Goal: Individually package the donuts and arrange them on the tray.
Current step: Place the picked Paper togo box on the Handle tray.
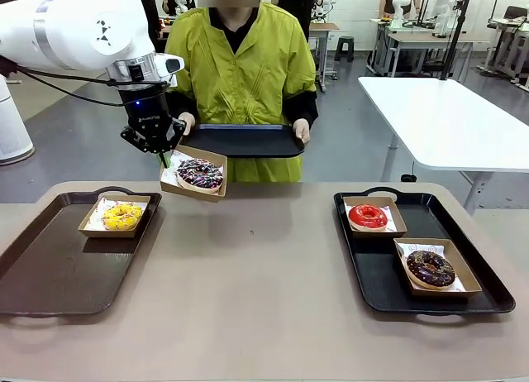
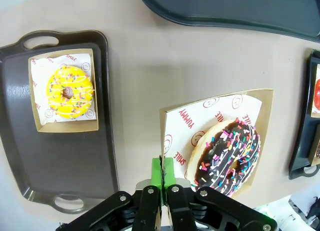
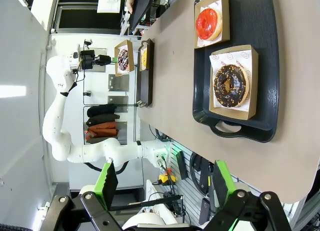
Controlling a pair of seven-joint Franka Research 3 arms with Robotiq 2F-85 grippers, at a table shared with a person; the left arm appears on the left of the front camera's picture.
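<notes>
Front view: my left jaws [image 1: 164,157] clamp the sprinkled donut's box [image 1: 193,174] midair at 10 o'clock, my right jaws [image 3: 165,183] gape idle, three boxed donuts already trayed.

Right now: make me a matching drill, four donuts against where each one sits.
Things:
1. yellow-iced ring donut
2. glossy red ring donut
3. chocolate ring donut with brown sprinkles
4. dark ring donut with pink-white sprinkles

Places:
A. cardboard box lifted off the table, clamped by the left gripper
B. brown tray
C. black tray, far box
D. black tray, near box

Pairs: 1-B, 2-C, 3-D, 4-A
</notes>
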